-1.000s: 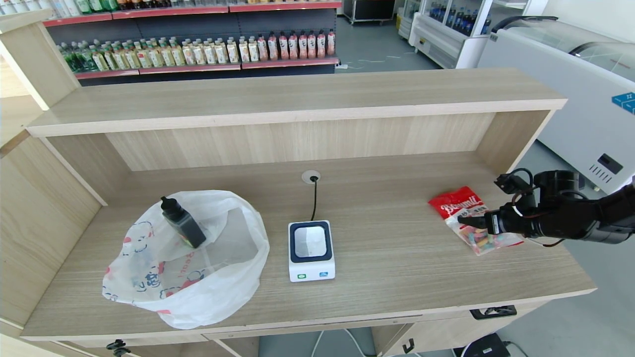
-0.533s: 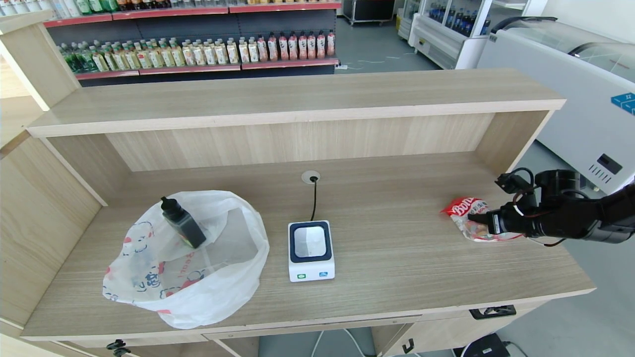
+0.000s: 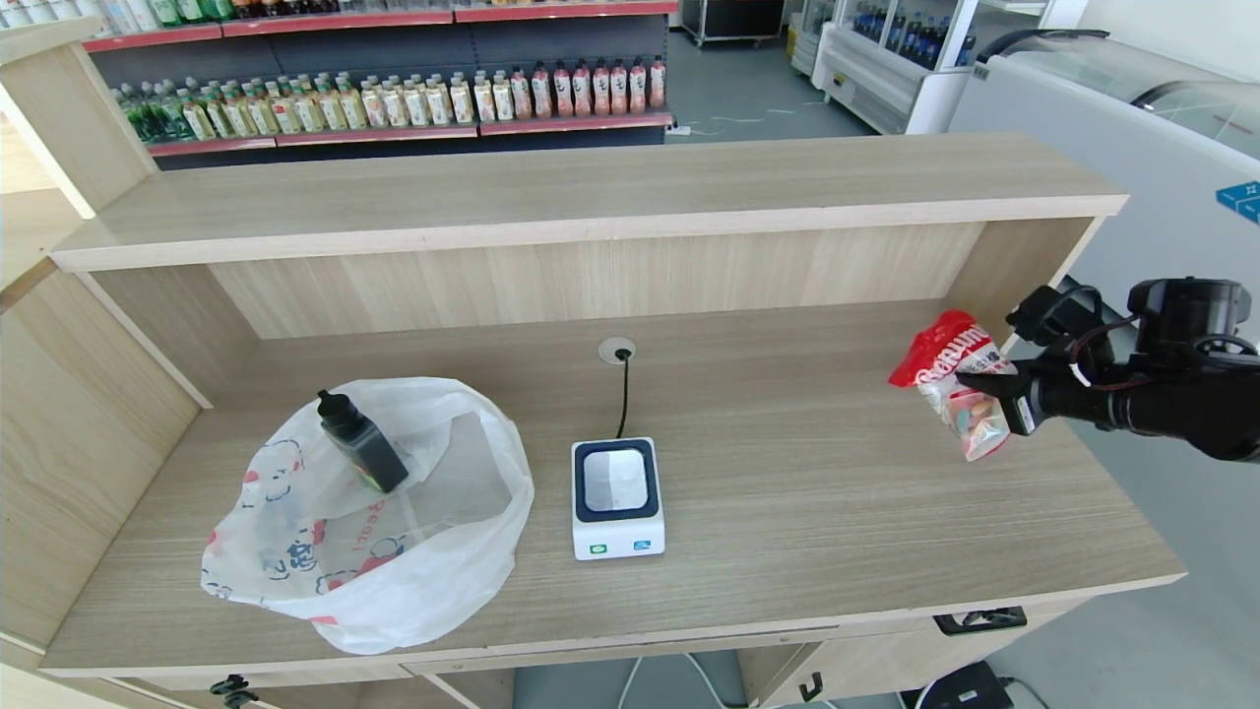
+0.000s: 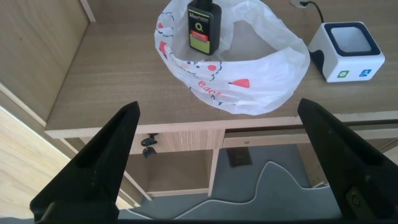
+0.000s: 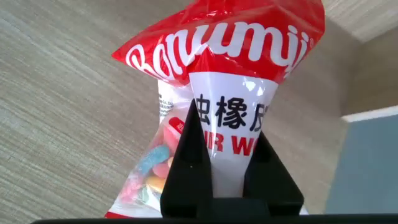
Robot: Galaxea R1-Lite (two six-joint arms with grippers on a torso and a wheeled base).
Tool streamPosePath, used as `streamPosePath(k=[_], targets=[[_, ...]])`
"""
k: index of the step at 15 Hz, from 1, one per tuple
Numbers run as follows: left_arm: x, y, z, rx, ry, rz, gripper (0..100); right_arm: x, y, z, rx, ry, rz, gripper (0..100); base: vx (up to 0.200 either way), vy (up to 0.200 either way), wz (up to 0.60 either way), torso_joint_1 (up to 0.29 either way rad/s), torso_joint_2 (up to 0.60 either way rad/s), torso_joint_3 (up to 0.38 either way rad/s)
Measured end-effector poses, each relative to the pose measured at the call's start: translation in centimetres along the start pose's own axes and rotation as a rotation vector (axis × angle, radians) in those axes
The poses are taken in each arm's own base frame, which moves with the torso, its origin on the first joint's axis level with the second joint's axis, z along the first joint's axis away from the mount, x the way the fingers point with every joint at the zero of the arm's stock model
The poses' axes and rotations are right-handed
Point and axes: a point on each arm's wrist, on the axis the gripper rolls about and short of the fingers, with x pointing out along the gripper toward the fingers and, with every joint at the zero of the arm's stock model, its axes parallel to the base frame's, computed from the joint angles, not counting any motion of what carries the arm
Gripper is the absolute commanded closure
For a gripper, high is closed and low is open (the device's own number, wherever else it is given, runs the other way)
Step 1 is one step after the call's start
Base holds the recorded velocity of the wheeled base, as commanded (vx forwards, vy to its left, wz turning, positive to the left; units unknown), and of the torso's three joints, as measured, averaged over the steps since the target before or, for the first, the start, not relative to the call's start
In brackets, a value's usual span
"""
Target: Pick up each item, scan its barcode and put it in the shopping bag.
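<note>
Lifted off the worktop (image 3: 807, 512) now, gummy candy bag (image 3: 943, 359) clamped in right gripper (image 3: 984, 386), well right of scanner (image 3: 616, 497), left gripper (image 4: 217, 124) spread wide, black bottle (image 3: 360, 445) in shopping bag (image 3: 413, 581).

Right gripper (image 5: 227, 124): two black fingers (image 5: 183, 168) clamped on a candy bag (image 5: 230, 37), pinching its white middle panel into a narrow fold between them. Bag stands roughly upright in the grip. Red band with white lettering sits across the top, puffed out wider than the fingers. Lower part is clear film, with coloured candies (image 5: 149, 171) visible beside one finger. Under the bag is the wood-grain counter (image 5: 62, 93), with no contact visible. Past the counter's pale edge is grey floor (image 5: 367, 162).
</note>
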Motion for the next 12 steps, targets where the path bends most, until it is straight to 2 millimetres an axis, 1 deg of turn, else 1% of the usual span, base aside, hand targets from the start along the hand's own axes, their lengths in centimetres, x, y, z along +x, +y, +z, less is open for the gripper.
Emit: streamPosePath(k=[2,4,6,8,10,11,12], targets=[[0.0,0.0,0.0,0.0,0.0,0.0,0,-2.3,0.3,3.0,-0.256,-0.106,-0.078,100,0.0,0.0,0.0,0.0,0.0,0.0],[0.0,0.0,0.0,0.0,0.0,0.0,0,-4.5,0.7,6.2,-0.492,-0.242,-0.2,100,0.0,0.0,0.0,0.0,0.0,0.0],[0.0,0.0,0.0,0.0,0.0,0.0,0,-6.9,1.3,8.6,-0.742,-0.333,-0.329,100,0.0,0.0,0.0,0.0,0.0,0.0],[0.0,0.0,0.0,0.0,0.0,0.0,0,-9.8,1.3,10.9,-0.992,-0.417,-0.534,100,0.0,0.0,0.0,0.0,0.0,0.0],[0.0,0.0,0.0,0.0,0.0,0.0,0,-12.6,1.9,12.3,-1.169,-0.472,-0.712,100,0.0,0.0,0.0,0.0,0.0,0.0],[0.0,0.0,0.0,0.0,0.0,0.0,0,-14.1,2.4,12.9,-1.273,-0.512,-0.829,100,0.0,0.0,0.0,0.0,0.0,0.0],[0.0,0.0,0.0,0.0,0.0,0.0,0,-15.4,3.0,13.2,-1.389,-0.539,-0.92,100,0.0,0.0,0.0,0.0,0.0,0.0]])
